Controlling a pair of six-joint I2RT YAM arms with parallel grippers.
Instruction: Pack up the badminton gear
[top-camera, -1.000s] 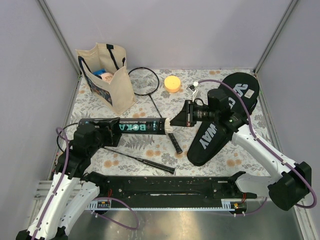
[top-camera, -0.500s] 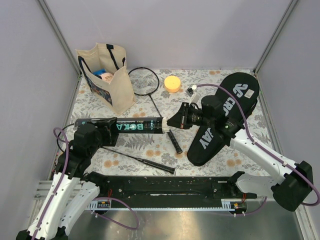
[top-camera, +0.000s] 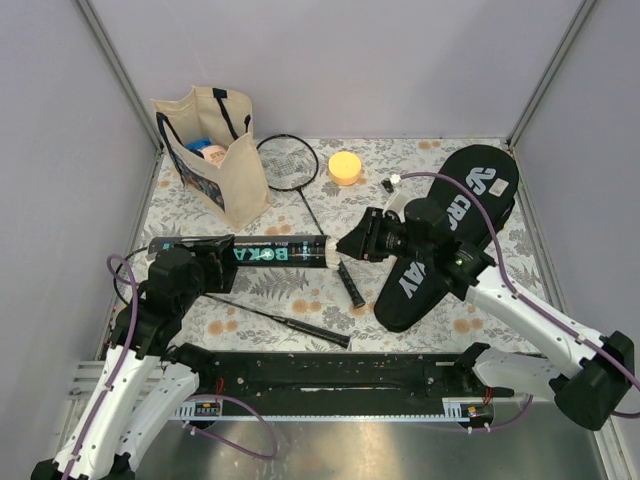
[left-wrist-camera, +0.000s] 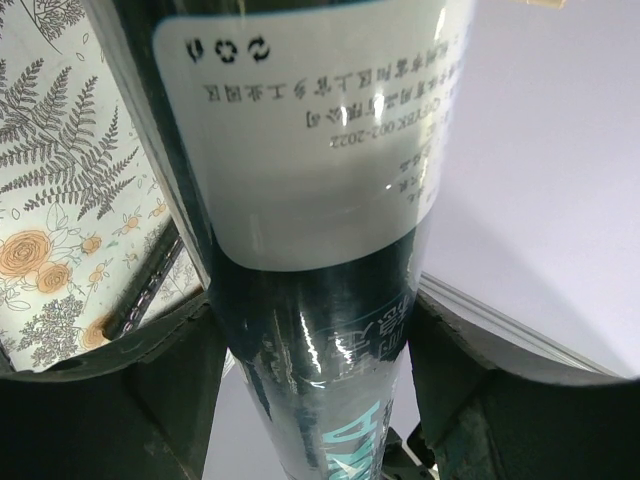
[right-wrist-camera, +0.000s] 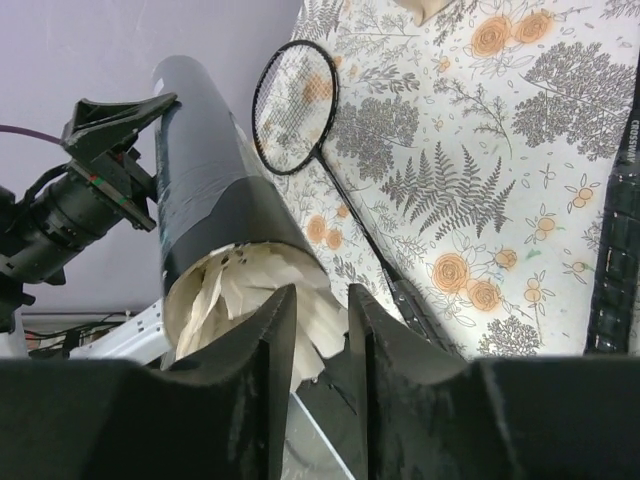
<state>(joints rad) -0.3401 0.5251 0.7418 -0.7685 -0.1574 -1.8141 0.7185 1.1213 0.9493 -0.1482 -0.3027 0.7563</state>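
Observation:
The long black lettered tube lies level above the table, and my left gripper is shut on its left part; the left wrist view shows the tube filling the gap between both fingers. White shuttlecock feathers fill the tube's open mouth. My right gripper sits right at that mouth, jaws a little apart, feathers showing through the gap. In the top view it meets the tube's right end. One racket lies behind the tube. A second racket lies in front. The black cover lies under my right arm.
A beige tote bag stands at the back left with items inside. An orange round object sits to the right of the first racket's head. A floral cloth covers the table. Grey walls close in the back and both sides.
The right gripper's jaws have parted a little at the tube's mouth. The tube and left gripper shifted slightly left, and the right arm followed.

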